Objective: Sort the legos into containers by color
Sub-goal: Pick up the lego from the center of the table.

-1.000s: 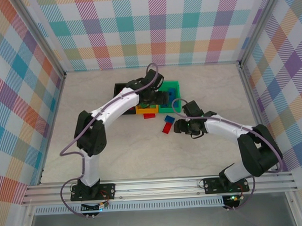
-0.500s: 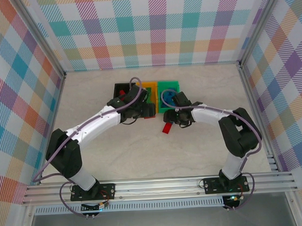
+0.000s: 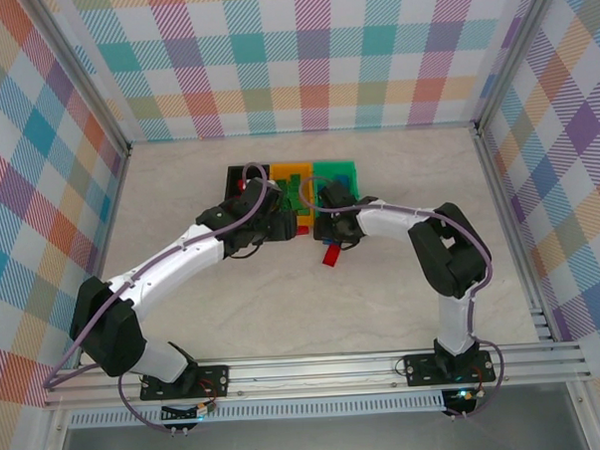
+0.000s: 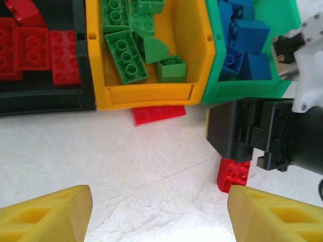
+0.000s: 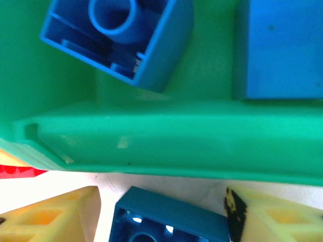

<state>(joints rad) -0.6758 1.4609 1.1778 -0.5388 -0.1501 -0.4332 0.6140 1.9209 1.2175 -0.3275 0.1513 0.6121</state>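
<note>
Nearly there: a blue brick at the green bin's edge.

Right gripper (image 5: 164,209) is closing on the blue brick (image 5: 169,222) just outside the green bin (image 5: 176,136); I'd lift it clear of the rim before releasing. Left gripper (image 4: 159,201) hangs wide open and empty over a flat red brick (image 4: 157,113). No writing is legible anywhere.

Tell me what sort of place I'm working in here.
Probably a robot test booth, not a home or factory: a pale tabletop boxed in by plaid walls, with a metal rail along the near edge.
</note>
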